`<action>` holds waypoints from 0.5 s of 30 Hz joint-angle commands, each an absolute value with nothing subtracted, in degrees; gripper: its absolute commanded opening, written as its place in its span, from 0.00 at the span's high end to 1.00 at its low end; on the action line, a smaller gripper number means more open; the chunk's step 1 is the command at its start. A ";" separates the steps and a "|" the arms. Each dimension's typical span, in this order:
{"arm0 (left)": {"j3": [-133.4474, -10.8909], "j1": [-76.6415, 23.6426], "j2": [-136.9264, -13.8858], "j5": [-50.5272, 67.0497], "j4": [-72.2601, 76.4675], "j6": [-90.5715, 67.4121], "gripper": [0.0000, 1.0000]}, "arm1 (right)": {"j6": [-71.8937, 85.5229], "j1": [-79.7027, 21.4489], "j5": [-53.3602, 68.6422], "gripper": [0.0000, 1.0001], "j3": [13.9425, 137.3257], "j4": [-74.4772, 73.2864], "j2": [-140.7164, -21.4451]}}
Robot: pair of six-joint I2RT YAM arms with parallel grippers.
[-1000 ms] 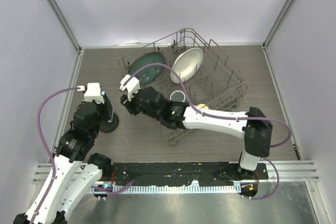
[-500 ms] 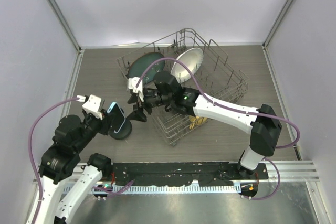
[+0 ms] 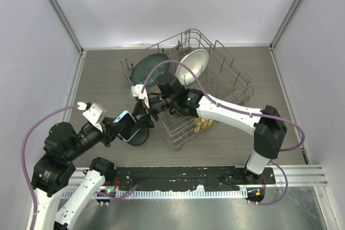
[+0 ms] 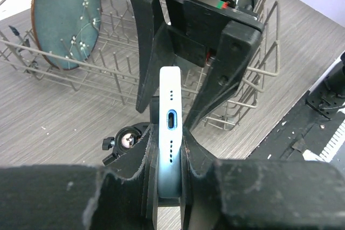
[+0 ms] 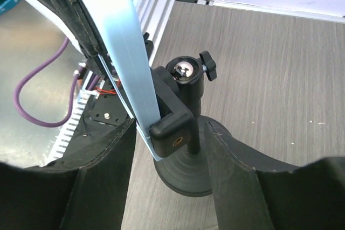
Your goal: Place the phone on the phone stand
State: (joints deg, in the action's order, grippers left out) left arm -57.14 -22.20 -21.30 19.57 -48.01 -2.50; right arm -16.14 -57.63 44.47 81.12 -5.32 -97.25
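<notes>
The phone (image 3: 125,126), light blue case, is held edge-up in my shut left gripper (image 3: 115,129). In the left wrist view the phone (image 4: 171,127) sits clamped between the pads, port end facing the camera, gripper (image 4: 170,149). In the right wrist view the phone's (image 5: 123,52) lower edge sits in the black bracket of the phone stand (image 5: 186,106). The stand's disc base (image 3: 138,137) hangs above the table. My right gripper (image 3: 142,116) is open, one finger on each side of the stand's post (image 5: 172,184), apart from it.
A wire dish rack (image 3: 233,85) stands right behind the stand, holding a teal plate (image 3: 146,68) and a white plate (image 3: 192,64); both rack (image 4: 81,64) and teal plate (image 4: 66,20) show in the left wrist view. A black rail runs along the near edge (image 3: 178,176).
The left gripper, phone and stand have shifted right, toward the rack. The right gripper has turned and now straddles the stand.
</notes>
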 commanded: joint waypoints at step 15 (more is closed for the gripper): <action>-57.48 -22.15 -21.71 10.56 -37.18 -2.64 1.00 | 0.87 -67.06 10.22 1.00 72.61 22.82 -94.75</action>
